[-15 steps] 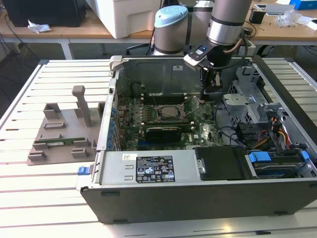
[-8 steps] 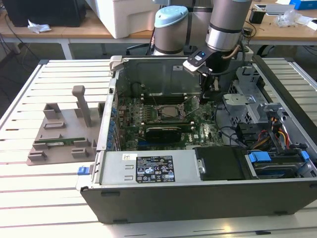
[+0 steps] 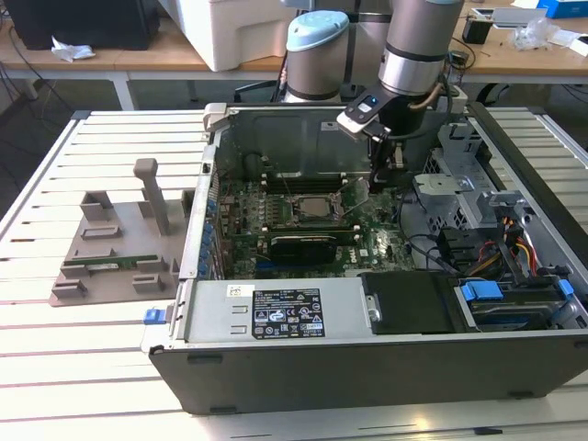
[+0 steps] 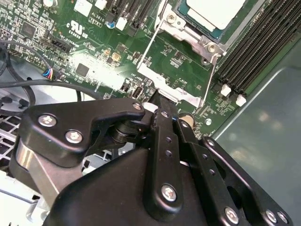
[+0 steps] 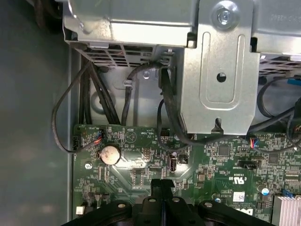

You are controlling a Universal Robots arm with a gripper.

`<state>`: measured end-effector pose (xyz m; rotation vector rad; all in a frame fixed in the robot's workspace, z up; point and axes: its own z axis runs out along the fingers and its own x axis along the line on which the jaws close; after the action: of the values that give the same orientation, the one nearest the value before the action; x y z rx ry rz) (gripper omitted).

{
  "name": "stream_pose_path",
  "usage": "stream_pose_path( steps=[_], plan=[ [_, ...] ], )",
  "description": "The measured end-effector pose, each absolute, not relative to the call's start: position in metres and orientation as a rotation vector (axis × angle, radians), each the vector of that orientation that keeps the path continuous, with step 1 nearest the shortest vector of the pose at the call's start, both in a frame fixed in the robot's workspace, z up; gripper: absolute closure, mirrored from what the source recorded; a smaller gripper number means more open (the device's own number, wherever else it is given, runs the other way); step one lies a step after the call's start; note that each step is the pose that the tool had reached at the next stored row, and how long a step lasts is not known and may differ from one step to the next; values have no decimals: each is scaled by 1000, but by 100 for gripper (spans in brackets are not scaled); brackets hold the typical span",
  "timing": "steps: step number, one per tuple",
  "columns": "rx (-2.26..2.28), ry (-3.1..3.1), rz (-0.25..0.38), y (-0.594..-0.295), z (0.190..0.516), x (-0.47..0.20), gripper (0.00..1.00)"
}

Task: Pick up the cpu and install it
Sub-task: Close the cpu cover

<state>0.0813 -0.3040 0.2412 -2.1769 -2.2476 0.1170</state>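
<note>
One open case (image 3: 276,367): surrounding the tool.
Motherboard (image 3: 243,239): lying just beneath the tool, risking a scrape.
Tool (image 4: 157,100): sitting fully closed, gripping nothing.
Cpu (image 4: 214,12): resting in its socket just ahead of the tool; a sideways nudge is risking socket damage.

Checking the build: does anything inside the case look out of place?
The cpu lies in its socket, but the socket's metal retention frame is swung open, not clamped over it. The end effector is beside that frame.
</note>
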Motion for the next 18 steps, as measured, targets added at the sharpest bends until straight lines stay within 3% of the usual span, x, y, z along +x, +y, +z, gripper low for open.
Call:
stream_pose_path(
  steps=[18],
  plan=[
    [-2179, -2250, 113, -304, 241, 49, 89]
  ],
)
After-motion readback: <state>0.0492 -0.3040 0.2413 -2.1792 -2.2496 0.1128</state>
